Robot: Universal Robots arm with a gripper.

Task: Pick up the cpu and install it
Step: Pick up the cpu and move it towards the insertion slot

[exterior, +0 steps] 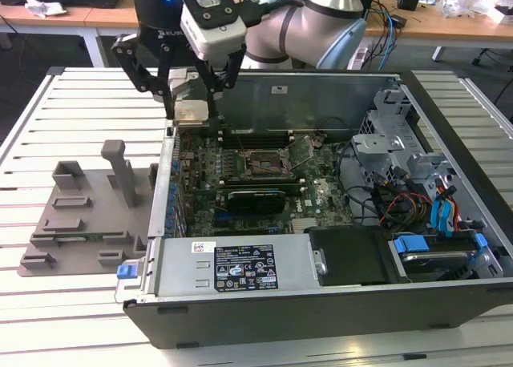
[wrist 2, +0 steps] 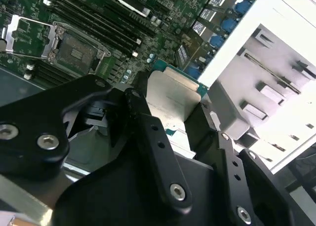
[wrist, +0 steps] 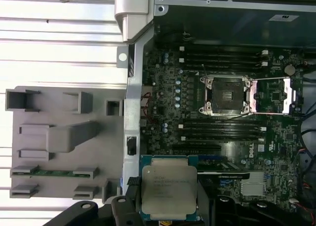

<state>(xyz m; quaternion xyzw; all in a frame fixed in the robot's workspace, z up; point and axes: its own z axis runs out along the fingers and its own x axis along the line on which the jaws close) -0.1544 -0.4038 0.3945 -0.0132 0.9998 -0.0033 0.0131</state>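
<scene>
A white slatted metal table [exterior: 80, 102] carries an open black and grey steel computer case [exterior: 337, 102], a boxy shell lying on its side. Inside it lies a flat green motherboard [wrist: 168, 97], densely studded with small components and long dark memory slots. Beside the case, on the exterior view's left, sits a grey moulded plastic tray [exterior: 80, 223] with blocky uprights and shallow pockets.

The black gripper [exterior: 192, 109], with angular bolted linkage arms, hangs above the case's wall on the tray side. Its matte fingers [wrist 2: 136, 107] are clamped on two opposite edges of the cpu [wrist: 169, 186], a thin square chip with a dull silver metal lid and a narrow green rim.

The cpu is held off the board, flat, lid facing the wrist cameras. Being square, it has no clear long axis; in the first wrist view its edges run parallel to the case wall. The square black socket [wrist: 227, 95], with its metal frame swung open, lies well apart from it.
</scene>
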